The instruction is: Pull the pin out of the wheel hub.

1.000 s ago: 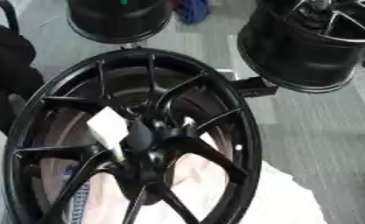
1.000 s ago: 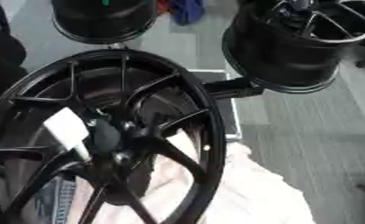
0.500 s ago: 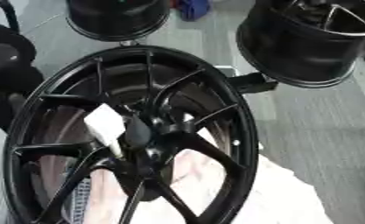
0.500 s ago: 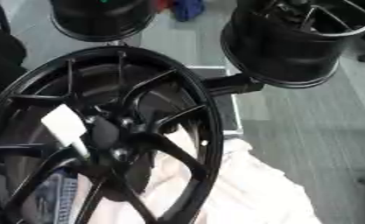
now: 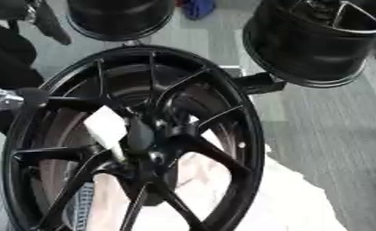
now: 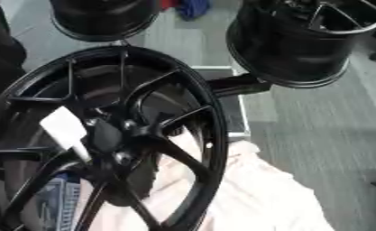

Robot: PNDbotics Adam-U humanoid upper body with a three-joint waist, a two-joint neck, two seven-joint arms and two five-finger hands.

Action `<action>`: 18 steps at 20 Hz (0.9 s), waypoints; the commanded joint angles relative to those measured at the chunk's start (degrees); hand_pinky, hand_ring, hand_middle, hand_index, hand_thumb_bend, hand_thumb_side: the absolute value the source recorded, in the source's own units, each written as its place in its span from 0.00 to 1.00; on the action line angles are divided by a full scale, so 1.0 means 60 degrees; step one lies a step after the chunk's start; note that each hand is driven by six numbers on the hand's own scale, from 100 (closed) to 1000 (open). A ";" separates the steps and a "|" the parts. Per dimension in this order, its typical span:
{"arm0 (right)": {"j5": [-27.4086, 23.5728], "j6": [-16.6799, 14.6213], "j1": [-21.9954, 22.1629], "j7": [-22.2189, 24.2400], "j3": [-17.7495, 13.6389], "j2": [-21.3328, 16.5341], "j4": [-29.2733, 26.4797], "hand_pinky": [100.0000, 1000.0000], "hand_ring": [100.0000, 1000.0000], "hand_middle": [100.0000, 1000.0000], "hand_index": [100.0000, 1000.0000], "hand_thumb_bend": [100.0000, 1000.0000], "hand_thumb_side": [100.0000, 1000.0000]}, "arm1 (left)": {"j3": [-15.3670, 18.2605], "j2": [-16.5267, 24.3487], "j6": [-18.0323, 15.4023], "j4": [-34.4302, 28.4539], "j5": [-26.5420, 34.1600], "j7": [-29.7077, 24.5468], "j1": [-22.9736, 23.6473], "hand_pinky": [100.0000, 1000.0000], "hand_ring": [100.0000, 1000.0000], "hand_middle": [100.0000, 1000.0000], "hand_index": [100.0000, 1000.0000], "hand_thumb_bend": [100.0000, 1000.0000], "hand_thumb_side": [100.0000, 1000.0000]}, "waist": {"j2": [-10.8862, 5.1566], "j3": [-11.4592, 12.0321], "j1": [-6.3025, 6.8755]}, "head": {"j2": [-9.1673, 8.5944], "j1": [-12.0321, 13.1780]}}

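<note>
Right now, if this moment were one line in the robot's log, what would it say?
black spoked wheel hub: lying flat, front | white block with stem: beside hub centre | pin: not discernible | left hand: at left rim, fingers unclear | right hand: not in view

The big wheel (image 5: 222,113) is black. A white block (image 5: 105,126) sits near its middle. The cloth (image 6: 262,194) is pale pink. The floor (image 6: 317,117) is grey.

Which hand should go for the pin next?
Probably left. The left hand shows at the left edge of the wheel, on the same side as the white pin by the hub. The right hand is in no view.
</note>
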 commanded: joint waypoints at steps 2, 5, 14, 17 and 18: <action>0.0047 -0.0019 0.0037 0.0060 -0.0030 -0.0324 -0.0115 0.51 0.56 0.52 0.61 0.00 0.41 | -0.0380 0.0123 -0.0070 -0.0094 0.0171 -0.0824 -0.0616 0.76 0.69 0.65 0.77 0.43 0.02 | -0.0146 -0.0022 0.0048 | -0.0033 -0.0041; 0.0050 -0.0012 0.0046 0.0063 -0.0018 -0.0334 -0.0115 0.51 0.56 0.52 0.60 0.00 0.41 | -0.0701 0.0033 -0.0449 -0.0094 0.0231 -0.1335 -0.0937 0.76 0.70 0.66 0.78 0.45 0.05 | -0.0123 -0.0040 0.0073 | -0.0006 -0.0043; -0.0006 -0.0024 -0.0050 0.0091 0.0044 -0.0309 -0.0115 0.51 0.56 0.51 0.60 0.00 0.41 | -0.1116 -0.0259 0.0116 -0.0094 0.0102 -0.1182 -0.1420 0.77 0.71 0.67 0.79 0.43 0.00 | 0.0019 -0.0054 0.0150 | 0.0056 -0.0015; -0.0025 -0.0023 -0.0076 0.0098 0.0062 -0.0277 -0.0115 0.51 0.56 0.51 0.60 0.00 0.41 | -0.1336 -0.0395 0.0843 -0.0094 0.0188 -0.1110 -0.1537 0.76 0.68 0.64 0.79 0.43 0.02 | 0.0072 -0.0073 0.0172 | 0.0078 -0.0017; -0.0031 -0.0024 -0.0085 0.0097 0.0064 -0.0265 -0.0115 0.51 0.55 0.51 0.60 0.00 0.41 | -0.1418 -0.0445 0.1083 -0.0094 0.0196 -0.1108 -0.1578 0.75 0.67 0.63 0.78 0.43 0.02 | 0.0089 -0.0079 0.0180 | 0.0088 -0.0016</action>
